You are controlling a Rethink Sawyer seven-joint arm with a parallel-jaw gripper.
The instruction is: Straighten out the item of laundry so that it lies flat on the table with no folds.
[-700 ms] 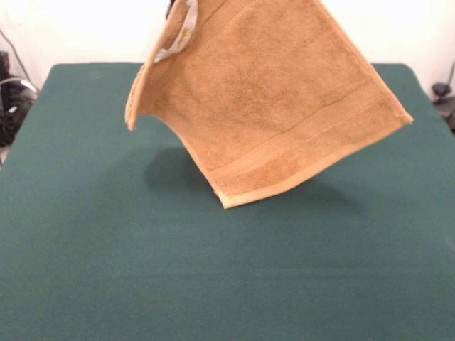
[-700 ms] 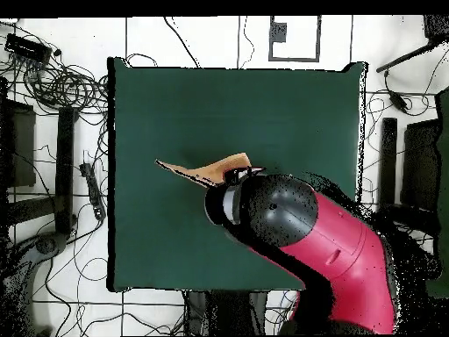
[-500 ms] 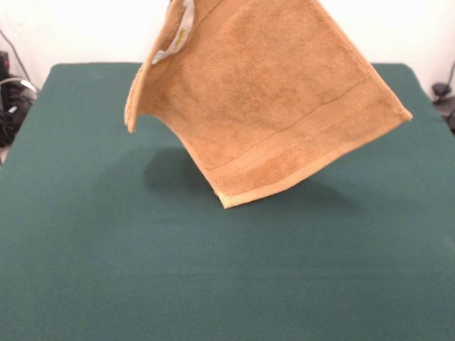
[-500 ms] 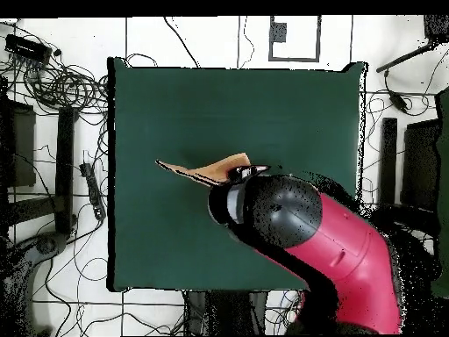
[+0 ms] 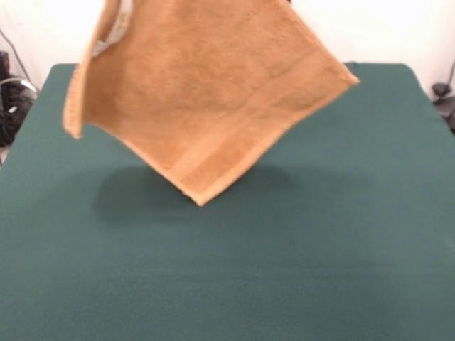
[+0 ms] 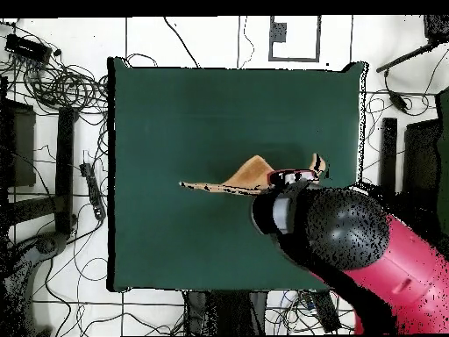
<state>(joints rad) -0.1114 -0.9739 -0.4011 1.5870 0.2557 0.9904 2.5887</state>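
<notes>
Hanging in the air above the green felt table (image 5: 341, 270), the golden-tan terry towel (image 5: 206, 92) spreads out like a tilted diamond in the front view. Its top runs out of the picture at the upper edge, so whatever holds it there cannot be seen from this side. One corner points down toward the table's middle and ends clear of the cloth surface, with a soft dark shadow (image 5: 135, 192) lying on the felt below and to the left of it. Another corner reaches out to the right, and a third hangs at the left, where the edge curls forward a little. A woven border band (image 5: 234, 138) crosses the towel near its lower right edge, and a small white tag (image 5: 117, 25) shows near the top left.

From overhead, the towel (image 6: 250, 175) appears almost edge-on as a thin tan strip with a small peak, stretching across the table (image 6: 175, 105) from near its middle toward the right. The red and black arm (image 6: 351, 246) comes in from the lower right, and its rounded head covers the end of the towel nearest it. The gripper's pincer is closed on the towel, holding it up.
</notes>
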